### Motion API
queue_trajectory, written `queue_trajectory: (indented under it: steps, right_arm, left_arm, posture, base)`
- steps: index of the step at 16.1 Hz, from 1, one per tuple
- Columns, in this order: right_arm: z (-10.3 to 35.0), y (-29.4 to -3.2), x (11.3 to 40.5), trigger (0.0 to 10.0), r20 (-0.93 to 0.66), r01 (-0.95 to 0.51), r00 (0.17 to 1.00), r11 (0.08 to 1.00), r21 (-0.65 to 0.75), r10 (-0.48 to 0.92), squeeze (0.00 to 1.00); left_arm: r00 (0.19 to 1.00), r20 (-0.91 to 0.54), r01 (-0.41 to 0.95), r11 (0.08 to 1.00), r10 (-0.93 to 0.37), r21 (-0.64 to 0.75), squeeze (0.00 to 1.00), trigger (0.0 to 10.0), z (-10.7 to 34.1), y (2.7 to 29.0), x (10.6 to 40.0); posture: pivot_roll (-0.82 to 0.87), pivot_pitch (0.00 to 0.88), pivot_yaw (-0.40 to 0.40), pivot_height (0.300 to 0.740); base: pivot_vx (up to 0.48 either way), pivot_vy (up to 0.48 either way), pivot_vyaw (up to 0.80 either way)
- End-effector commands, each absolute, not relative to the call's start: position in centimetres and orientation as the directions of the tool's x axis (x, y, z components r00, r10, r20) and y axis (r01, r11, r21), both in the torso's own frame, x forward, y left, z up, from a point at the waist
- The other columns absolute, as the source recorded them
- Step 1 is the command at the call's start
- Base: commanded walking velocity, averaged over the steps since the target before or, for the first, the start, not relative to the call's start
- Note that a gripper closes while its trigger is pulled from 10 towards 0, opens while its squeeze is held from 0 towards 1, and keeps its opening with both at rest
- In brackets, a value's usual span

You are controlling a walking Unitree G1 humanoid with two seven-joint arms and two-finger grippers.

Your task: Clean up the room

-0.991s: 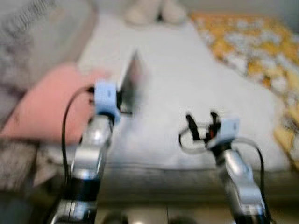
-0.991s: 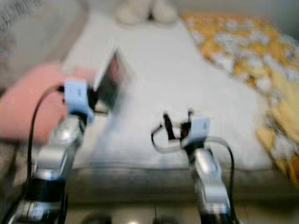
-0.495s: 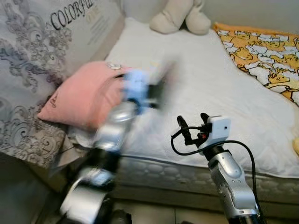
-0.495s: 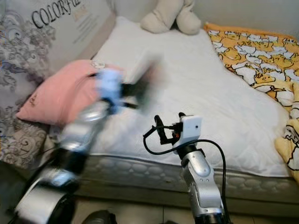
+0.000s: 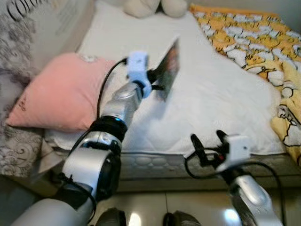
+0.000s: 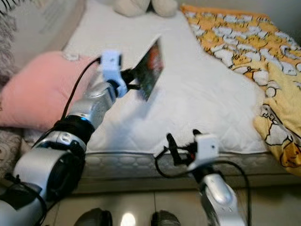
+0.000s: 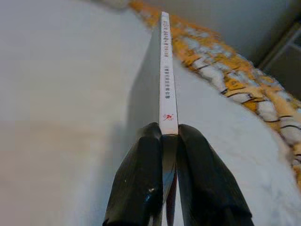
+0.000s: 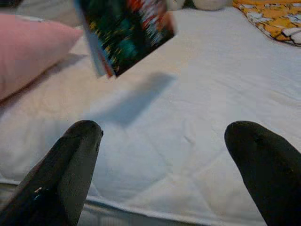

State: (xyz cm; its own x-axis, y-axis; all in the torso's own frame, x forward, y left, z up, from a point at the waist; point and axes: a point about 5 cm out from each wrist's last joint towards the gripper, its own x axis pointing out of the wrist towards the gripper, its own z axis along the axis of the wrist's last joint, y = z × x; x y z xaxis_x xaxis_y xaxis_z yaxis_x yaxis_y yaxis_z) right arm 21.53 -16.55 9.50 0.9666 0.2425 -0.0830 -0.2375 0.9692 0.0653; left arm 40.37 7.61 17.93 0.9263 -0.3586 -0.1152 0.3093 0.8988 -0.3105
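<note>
Left eye: left gripper (image 5: 157, 80) clamped on a thin book (image 5: 170, 68), held up over the white mattress (image 5: 211, 94), pink pillow (image 5: 61, 92) at its 9 o'clock. Right gripper (image 5: 207, 143) at 5 o'clock from book, near mattress edge, fingers apart, nothing in them.
Right eye: yellow blanket (image 6: 240, 40) at 3 o'clock, plush toy (image 6: 138, 7) at 12.
L wrist: fingers (image 7: 141, 179) pinch book's spine edge.
R wrist: fingers (image 8: 70, 165) wide apart; book hangs above mattress.
</note>
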Motion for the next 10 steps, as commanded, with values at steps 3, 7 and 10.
queue_trajectory:
  steps: [3, 7, 10]
  right_arm:
    - [10.1, -17.1, 20.1, 10.0, -0.121, -0.241, 0.962, 0.969, 0.048, 0.246, 0.00]
    - [11.1, -16.4, 19.5, 10.0, -0.085, -0.335, 0.937, 0.940, 0.071, 0.340, 0.00]
    - [10.8, -16.7, 18.9, 10.0, -0.120, -0.381, 0.914, 0.922, 0.072, 0.387, 0.00]
  left_arm:
    - [0.963, -0.224, -0.010, 0.815, -0.147, -0.579, 0.00, 10.0, 14.5, 11.5, 40.0]
    - [0.955, -0.296, -0.168, 0.782, -0.022, -0.600, 0.00, 10.0, 11.3, 14.2, 38.7]
    - [0.953, -0.295, -0.247, 0.746, 0.071, -0.619, 0.00, 10.0, 11.0, 16.6, 38.4]
  posture:
    - [-0.21, 0.159, -0.083, 0.710]
    - [-0.20, 0.165, -0.095, 0.710]
    - [-0.18, 0.171, -0.103, 0.710]
  base:
    - [0.000, 0.000, 0.00]
    - [0.000, 0.000, 0.00]
    - [0.000, 0.000, 0.00]
